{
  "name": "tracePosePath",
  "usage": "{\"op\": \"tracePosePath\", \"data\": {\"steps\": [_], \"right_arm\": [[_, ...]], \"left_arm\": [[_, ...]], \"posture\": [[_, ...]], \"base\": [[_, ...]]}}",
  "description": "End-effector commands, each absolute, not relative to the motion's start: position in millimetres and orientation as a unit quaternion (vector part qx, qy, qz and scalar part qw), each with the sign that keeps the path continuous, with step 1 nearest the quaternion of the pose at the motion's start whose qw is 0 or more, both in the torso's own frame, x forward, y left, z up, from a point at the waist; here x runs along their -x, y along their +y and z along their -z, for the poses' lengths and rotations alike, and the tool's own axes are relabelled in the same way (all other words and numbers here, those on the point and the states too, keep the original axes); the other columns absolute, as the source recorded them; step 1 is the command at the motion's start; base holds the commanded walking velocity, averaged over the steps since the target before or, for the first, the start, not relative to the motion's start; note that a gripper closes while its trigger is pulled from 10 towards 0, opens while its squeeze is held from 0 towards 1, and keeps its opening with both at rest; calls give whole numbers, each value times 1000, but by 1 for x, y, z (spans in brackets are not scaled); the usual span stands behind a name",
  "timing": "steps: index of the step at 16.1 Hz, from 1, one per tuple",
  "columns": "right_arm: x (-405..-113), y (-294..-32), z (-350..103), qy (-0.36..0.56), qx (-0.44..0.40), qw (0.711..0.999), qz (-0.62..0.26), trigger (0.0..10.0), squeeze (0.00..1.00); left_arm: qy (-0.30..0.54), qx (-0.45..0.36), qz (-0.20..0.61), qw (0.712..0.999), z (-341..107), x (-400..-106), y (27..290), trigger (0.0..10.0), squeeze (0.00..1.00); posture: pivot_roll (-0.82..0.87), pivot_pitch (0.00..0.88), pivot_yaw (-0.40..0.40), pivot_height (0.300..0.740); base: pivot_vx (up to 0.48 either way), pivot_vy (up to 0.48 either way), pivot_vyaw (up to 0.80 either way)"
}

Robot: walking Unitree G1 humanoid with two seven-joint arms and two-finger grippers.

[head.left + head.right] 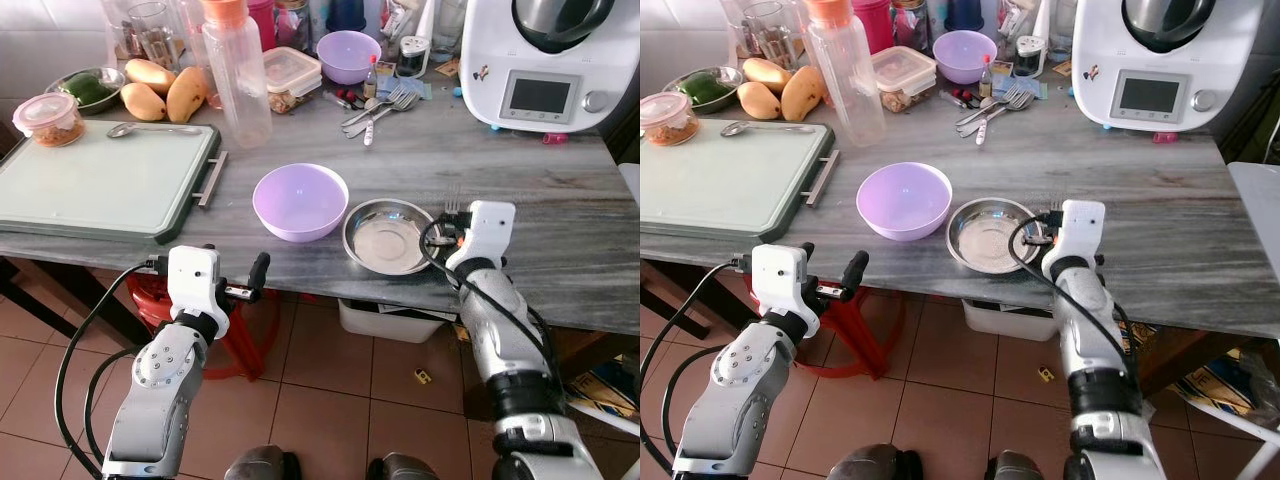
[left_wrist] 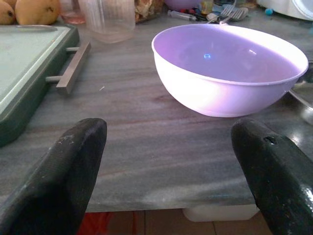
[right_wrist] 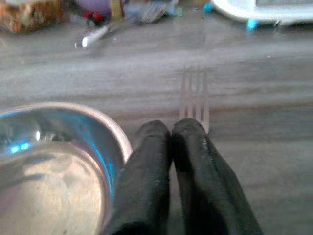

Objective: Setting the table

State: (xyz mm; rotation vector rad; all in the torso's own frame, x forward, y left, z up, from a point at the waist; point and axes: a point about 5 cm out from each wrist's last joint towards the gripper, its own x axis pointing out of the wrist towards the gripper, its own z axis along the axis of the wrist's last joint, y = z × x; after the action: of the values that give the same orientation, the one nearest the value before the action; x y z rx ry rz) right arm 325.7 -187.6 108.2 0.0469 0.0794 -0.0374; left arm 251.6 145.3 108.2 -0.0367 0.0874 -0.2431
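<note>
Veined grey stone table (image 1: 560, 210), right claw (image 3: 172, 128) pinching steel fork (image 3: 194, 95), round steel dish (image 1: 388, 235)

The left pincer (image 2: 168, 171) hangs low at the bench (image 1: 560, 200) edge, its black fingers (image 2: 54, 181) spread wide apart. The right pincer (image 3: 172, 129) reaches over the bench top, forearm raised, its fingers pressed together on a fork (image 3: 194, 98).
</note>
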Motion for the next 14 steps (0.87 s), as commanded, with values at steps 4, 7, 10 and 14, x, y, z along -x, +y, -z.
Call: {"op": "tracePosePath", "data": {"steps": [4, 7, 10, 14], "right_arm": [[-316, -194, -126, -24, -9, 997, 74, 10000, 1000], [-315, -200, -120, 3, -48, 995, 92, 10000, 1000], [-314, -213, -117, 19, -50, 988, 144, 10000, 1000], [-313, -227, -112, 57, -50, 979, 190, 10000, 1000]], "left_arm": [[41, 13, 115, 992, -109, -255, 148, 10000, 0], [40, 13, 115, 992, -109, -254, 147, 10000, 0], [41, 11, 112, 993, -110, -252, 150, 10000, 0], [45, 8, 114, 992, -109, -250, 151, 10000, 0]], "posture": [[26, 27, 49, 740], [29, 34, 47, 740], [40, 41, 48, 740], [41, 53, 56, 740]], "base": [[0, 0, 0], [0, 0, 0], [0, 0, 0], [0, 0, 0]]}}
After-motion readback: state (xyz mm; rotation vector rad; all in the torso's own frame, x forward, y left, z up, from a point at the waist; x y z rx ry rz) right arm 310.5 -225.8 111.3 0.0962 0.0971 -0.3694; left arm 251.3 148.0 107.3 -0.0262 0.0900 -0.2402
